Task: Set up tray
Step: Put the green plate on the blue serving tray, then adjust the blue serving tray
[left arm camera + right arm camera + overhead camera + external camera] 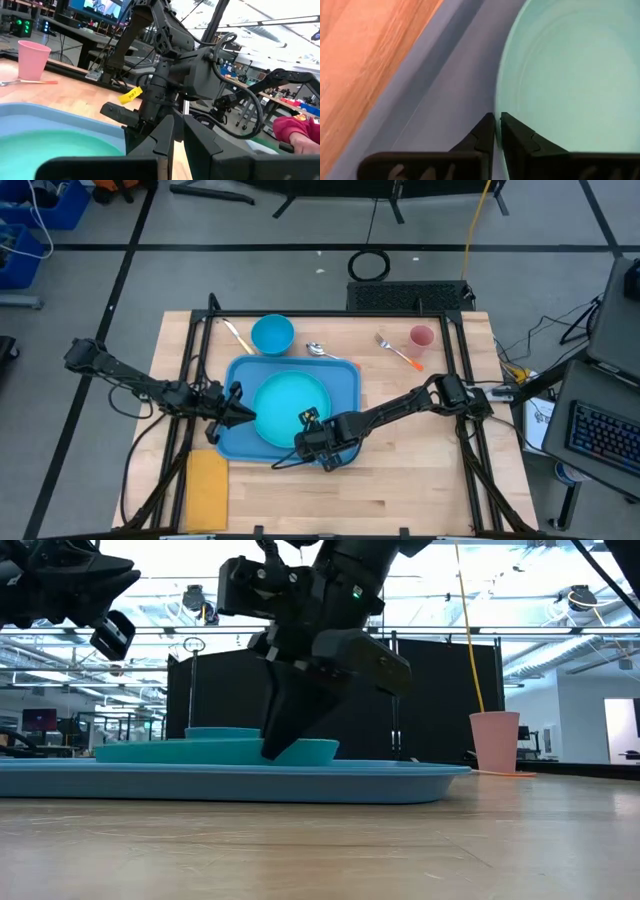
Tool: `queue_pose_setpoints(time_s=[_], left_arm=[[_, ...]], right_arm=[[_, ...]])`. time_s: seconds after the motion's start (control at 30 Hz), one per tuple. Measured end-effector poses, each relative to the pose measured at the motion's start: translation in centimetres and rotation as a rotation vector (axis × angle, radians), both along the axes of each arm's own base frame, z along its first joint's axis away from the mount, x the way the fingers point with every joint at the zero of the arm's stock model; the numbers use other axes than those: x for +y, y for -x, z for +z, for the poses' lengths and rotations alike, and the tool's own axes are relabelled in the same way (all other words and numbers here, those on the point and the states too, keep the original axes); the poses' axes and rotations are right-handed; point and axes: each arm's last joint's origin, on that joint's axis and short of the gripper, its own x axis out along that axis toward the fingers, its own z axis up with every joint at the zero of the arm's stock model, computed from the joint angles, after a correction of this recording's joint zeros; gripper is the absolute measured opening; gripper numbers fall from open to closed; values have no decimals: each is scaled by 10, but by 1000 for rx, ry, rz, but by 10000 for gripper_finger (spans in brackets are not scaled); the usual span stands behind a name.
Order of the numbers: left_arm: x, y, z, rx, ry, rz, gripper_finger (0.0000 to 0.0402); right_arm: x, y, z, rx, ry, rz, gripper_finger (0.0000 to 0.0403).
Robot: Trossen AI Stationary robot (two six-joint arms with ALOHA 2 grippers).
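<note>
The blue tray (343,380) lies flat at the middle of the table, with the round teal plate (285,402) on it. My right gripper (496,117) reaches in from the table's right, slanting down onto the plate's near right rim, its fingers almost together with the rim between them. My left gripper (236,408) hovers shut over the tray's left edge, pointing about level toward the plate and touching nothing. In the low view it hangs high at the upper left (112,635). My right gripper pinches the plate's rim (496,102) between its two fingers, one finger on the inner side of the rim and one on the outer. The fingers slant down from the table's right. The plate lies level on the tray (215,751).
Behind the tray stand a blue bowl (272,335), a spoon (318,349), an orange-handled fork (400,352) and a pink cup (422,337). A thin utensil (238,337) lies at the far left, a yellow napkin (207,488) at the near left. A person's red sleeve (295,129) shows beyond the table.
</note>
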Motion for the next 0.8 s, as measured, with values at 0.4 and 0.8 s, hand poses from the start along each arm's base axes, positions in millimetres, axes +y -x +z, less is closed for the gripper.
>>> queue_pose_setpoints(time_s=[0.4, 0.8], left_arm=[[0, 0, -2, 23, 2, -2, 42], [-4, 1, -5, 49, 6, -19, 42]], right_arm=[[9, 3, 6, -24, -12, -4, 71], [35, 41, 46, 48, -88, -125, 73]])
